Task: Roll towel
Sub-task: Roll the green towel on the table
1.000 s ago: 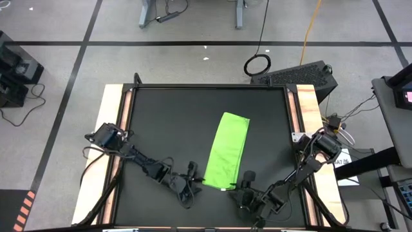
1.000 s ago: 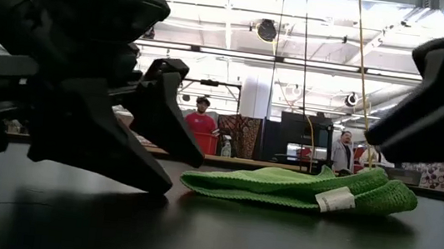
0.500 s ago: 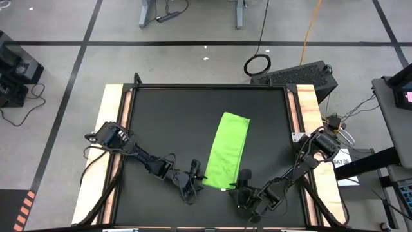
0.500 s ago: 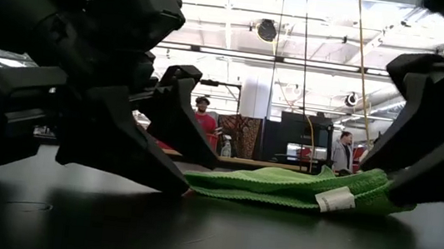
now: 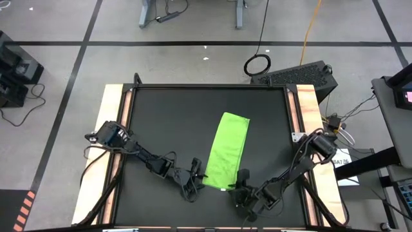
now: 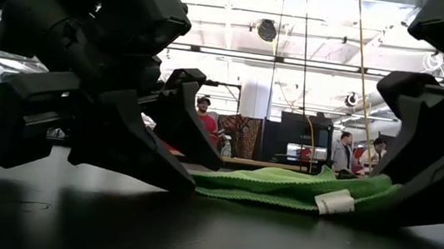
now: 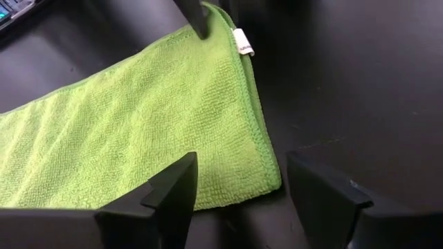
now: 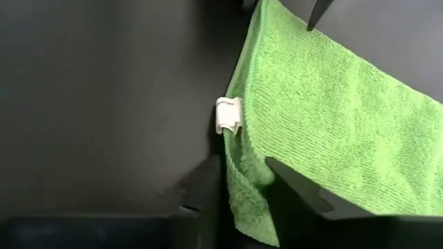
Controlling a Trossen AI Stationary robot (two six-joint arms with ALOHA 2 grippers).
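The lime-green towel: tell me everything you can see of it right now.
The lime-green towel, soft looped fabric with a stitched hem and a small white tag on its edge, lies folded flat in a long strip on the black table. At its near end the right gripper has its fingers around one corner, and the left gripper straddles the other corner, one finger on the cloth.

Towel (image 5: 226, 152) lies folded into a long strip on the desk (image 5: 167, 122), right of centre, one short end toward the far edge, the other toward the near edge. Left tool (image 5: 195, 180) sits on the desk at the near end's left corner, right tool (image 5: 241, 187) at its right corner, the near end between them. A small tag (image 8: 228, 114) hangs off the near end on the right tool's side.
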